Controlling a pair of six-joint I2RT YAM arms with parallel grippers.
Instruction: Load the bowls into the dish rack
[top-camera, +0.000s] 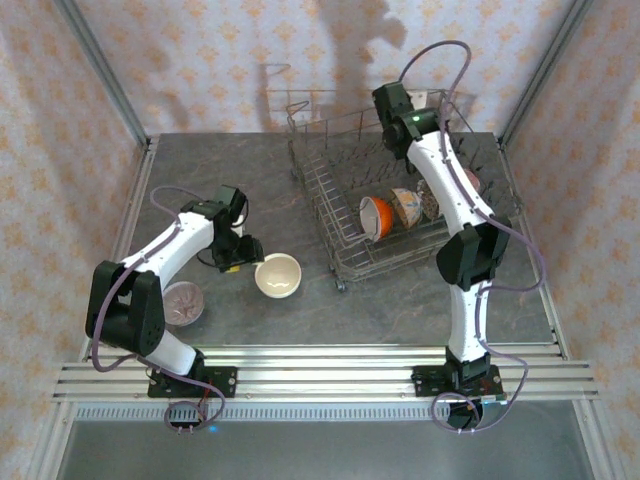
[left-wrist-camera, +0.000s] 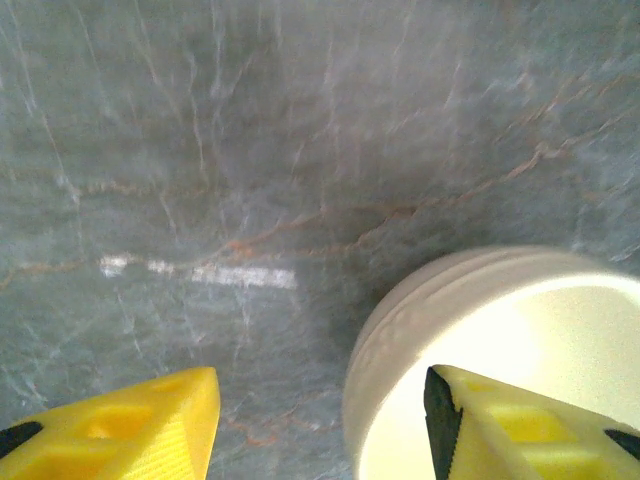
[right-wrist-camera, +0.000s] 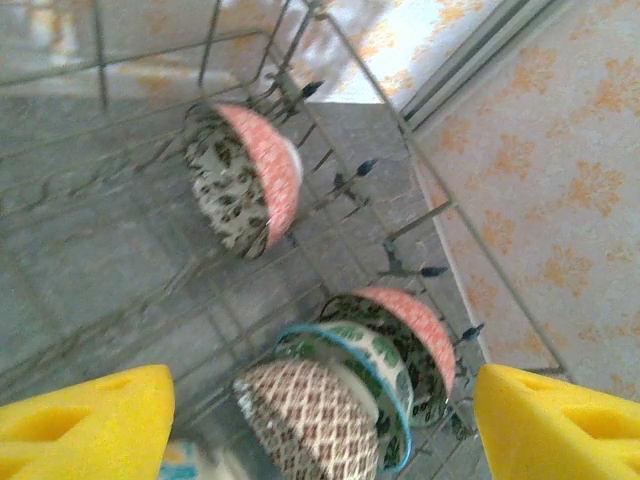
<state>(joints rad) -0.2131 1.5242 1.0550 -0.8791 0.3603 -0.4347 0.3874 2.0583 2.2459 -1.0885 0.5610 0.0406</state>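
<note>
Left end effector (left-wrist-camera: 320, 385) straddles the rim of a cream bowl (left-wrist-camera: 500, 320) on the bench (left-wrist-camera: 250, 150), fingers parted, one inside, one outside, not yet clenched. Right end effector (right-wrist-camera: 322, 395) hangs released over the dish rack (top-camera: 318, 190) at 1 o'clock, where several patterned bowls (right-wrist-camera: 370, 365) stand on edge between tines. Mostly done, I judge: the cream bowl and a greyish bowl (top-camera: 183, 303) at 8 o'clock are left.

Bare tabletop (top-camera: 312, 262) between cream bowl (top-camera: 278, 275) and dish rack (top-camera: 322, 190); inside, close-set upright bowls (top-camera: 377, 215) and tines (right-wrist-camera: 340, 180).
</note>
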